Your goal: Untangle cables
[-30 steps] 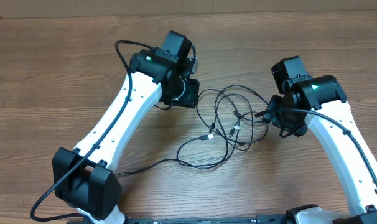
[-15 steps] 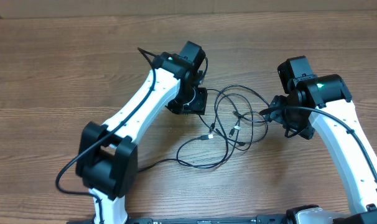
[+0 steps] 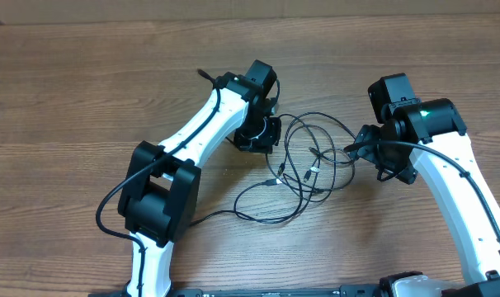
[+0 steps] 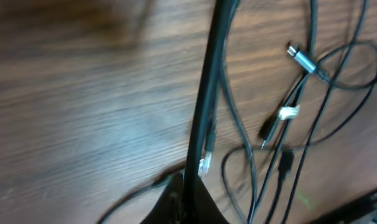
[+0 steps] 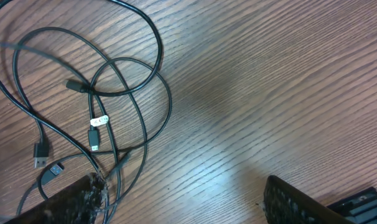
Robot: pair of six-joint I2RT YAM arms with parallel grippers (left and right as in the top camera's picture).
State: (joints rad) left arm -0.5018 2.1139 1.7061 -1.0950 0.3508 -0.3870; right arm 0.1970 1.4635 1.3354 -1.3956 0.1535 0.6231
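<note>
Nearest me, a thin, glossy black loop sags toward 6 o'clock. It hangs off the cables (image 3: 313,170), a knot of round coils mid-table that stretches from 7 to 1 o'clock over the matt, grained wooden table (image 3: 85,82). I count five small plug ends (image 5: 40,152); how many cords there are, I cannot tell. At 3 o'clock of the knot, the right gripper (image 5: 183,186) gapes wide, empty. At 9 o'clock, the left gripper (image 4: 185,186) looks pinched onto one cord.
</note>
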